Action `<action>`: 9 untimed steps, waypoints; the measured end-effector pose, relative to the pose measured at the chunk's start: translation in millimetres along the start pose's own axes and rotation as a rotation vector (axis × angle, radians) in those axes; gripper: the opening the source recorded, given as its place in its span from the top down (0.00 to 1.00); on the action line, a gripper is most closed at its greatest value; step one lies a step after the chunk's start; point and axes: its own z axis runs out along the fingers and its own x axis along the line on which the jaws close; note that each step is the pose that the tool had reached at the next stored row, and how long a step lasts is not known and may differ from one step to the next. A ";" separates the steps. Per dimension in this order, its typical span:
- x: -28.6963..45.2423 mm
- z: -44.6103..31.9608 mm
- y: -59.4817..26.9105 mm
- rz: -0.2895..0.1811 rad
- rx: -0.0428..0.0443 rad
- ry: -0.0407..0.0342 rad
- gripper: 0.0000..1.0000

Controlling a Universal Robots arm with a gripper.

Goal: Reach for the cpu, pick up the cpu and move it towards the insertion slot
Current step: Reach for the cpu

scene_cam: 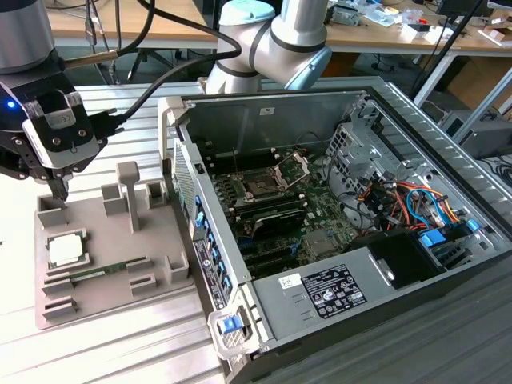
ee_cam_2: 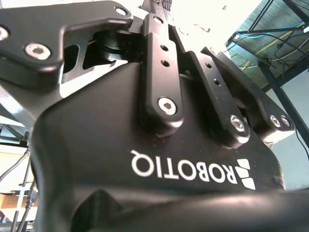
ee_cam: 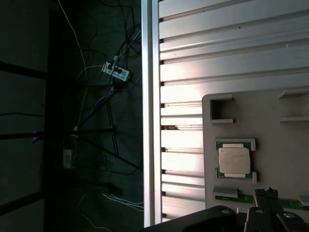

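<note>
One cpu (scene_cam: 66,250), likely light and fragile, best edge-gripped, lies six o'clock of the empty end effector (scene_cam: 58,192), fully shut.

In the exterior view, the pincer (scene_cam: 58,190) hangs over one corner of the grey holder block (scene_cam: 104,240), and the picture's edge cuts off its body. In the first wrist view, the holder block runs out of frame just past the cpu (ee_cam: 234,160). There the pincer's dark bulk hides part of the green memory stick (ee_cam: 241,198). Beside the holder block, inside the computer case (scene_cam: 272,112), the insertion slot (scene_cam: 262,189) is too small for you to judge its contents.
</note>
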 end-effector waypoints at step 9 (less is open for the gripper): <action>0.0 1.7 0.0 0.000 0.0002 0.0000 0.90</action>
